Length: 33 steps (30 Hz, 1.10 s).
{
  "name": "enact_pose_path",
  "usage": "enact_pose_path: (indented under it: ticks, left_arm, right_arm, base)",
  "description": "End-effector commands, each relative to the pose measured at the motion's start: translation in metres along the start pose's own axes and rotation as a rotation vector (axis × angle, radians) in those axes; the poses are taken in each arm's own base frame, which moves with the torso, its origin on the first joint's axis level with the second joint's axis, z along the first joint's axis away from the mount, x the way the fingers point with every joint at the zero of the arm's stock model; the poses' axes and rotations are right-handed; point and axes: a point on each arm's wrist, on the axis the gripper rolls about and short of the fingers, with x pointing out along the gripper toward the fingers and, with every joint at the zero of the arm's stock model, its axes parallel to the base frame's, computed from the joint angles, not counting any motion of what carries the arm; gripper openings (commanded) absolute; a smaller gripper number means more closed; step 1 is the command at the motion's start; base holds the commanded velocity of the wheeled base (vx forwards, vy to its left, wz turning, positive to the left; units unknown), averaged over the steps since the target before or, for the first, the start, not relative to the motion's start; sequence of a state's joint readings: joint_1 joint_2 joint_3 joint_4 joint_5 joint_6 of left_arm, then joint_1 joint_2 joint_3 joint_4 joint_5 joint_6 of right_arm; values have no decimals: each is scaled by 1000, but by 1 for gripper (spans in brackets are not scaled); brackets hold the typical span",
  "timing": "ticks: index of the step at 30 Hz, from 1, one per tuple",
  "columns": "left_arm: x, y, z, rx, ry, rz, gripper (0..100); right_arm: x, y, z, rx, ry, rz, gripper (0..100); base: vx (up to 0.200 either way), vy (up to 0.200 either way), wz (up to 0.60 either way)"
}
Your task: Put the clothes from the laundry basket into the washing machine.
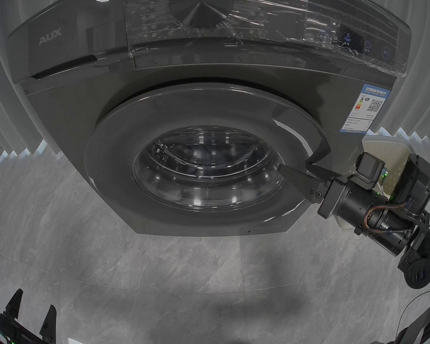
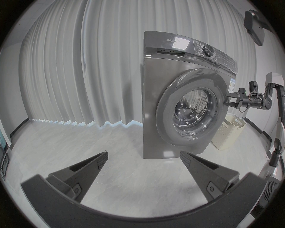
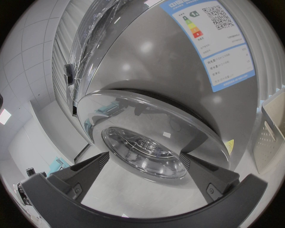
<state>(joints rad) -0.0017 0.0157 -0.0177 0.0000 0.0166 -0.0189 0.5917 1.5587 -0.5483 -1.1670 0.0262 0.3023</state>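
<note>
The left fingers (image 2: 86,170) hang low and nearest, spread wide with nothing between them, over bare grey floor (image 1: 179,268). The washing machine (image 2: 160,89) stands well beyond their tips.

The right fingers (image 1: 300,181) are also spread wide and hold nothing. They point toward the robot's left, at the right edge of the round door (image 1: 134,134). One tip lies over the door's rim just beside the glass window (image 1: 206,165), and the other is at its own dark reflection in the rim. Whether either tip touches the door cannot be told.

The machine stands upright on the floor with its long axis vertical. Its door is shut and faces the robot, so the right fingers come at it from the side. A small yellow sticker (image 3: 229,146) sits on the machine's body just behind the door's edge, close to one right finger.

Above the fingers, on the machine's front corner, is a blue-bordered energy label (image 1: 365,109) with coloured bars, a square code and lines of small print. Higher up is the film-wrapped control panel with its dial (image 1: 201,11), and a maker's logo (image 1: 50,36) at the far corner.

The white perforated laundry basket (image 2: 227,132) stands on the floor behind the right fingers, just beside the machine's side wall, open top up. What lies in it cannot be told.

A pleated curtain (image 2: 74,74) hangs behind the machine.
</note>
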Motion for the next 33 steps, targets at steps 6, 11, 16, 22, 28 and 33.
enact_pose_path:
  ticks: [6, 11, 16, 22, 28, 33]
  left_arm:
    - [0, 0, -5, -1, 7, -1, 100]
    - [0, 0, -5, -1, 7, 1, 100]
    - [0, 0, -5, -2, 7, -1, 100]
    - [0, 0, -5, -10, 7, -1, 100]
    - [0, 0, -5, -13, 5, -1, 100]
    - [0, 0, -5, -12, 5, -4, 100]
  right_arm:
    - [-2, 1, 8, -3, -69, -33, 100]
    - [-29, 10, -1, -1, -17, 8, 100]
    - [-91, 16, -23, 2, 84, 76, 100]
    - [-160, 2, -16, -13, -27, 6, 100]
    - [-208, -10, -22, -46, -24, -162, 100]
    - [-238, -13, -35, -115, -16, -339, 100]
  base:
    - [0, 0, 0]
    - [0, 0, 0]
    - [0, 0, 0]
    - [0, 0, 0]
    - [0, 0, 0]
    - [0, 0, 0]
